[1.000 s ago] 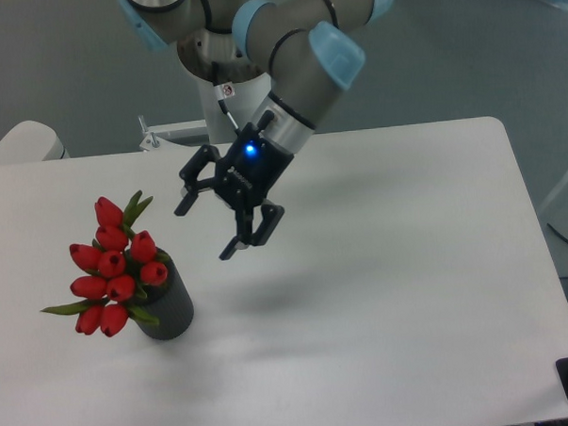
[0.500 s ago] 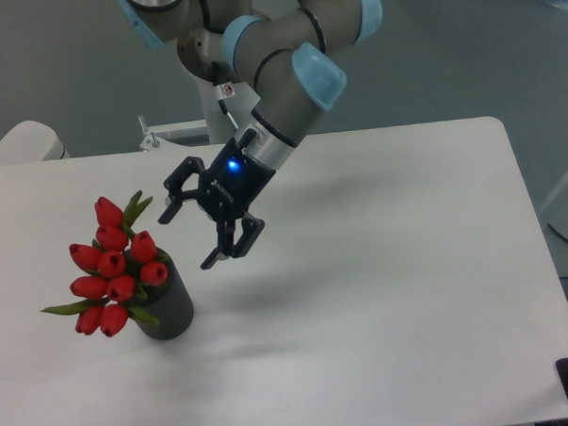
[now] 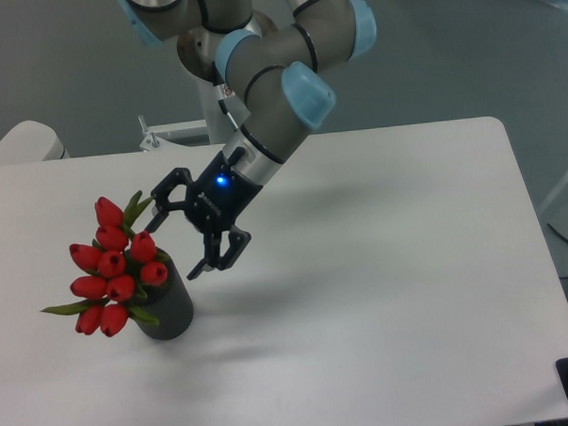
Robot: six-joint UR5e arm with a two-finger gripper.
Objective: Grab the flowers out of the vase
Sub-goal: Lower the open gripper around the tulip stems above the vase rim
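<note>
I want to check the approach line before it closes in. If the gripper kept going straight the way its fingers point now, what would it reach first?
Most likely the flowers: the open gripper points down-left at the red buds above the vase. With one view, depth is unclear, so it might pass in front of them.

Red flowers (image 3: 112, 268), dark grey vase (image 3: 170, 308), white table (image 3: 390, 265)

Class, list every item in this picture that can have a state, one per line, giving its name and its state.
flowers: in the vase, buds closed, leaning left, not gripped
vase: upright on the table, holding the flowers
gripper: open, empty, just right of the flowers
table: bearing the vase
</note>
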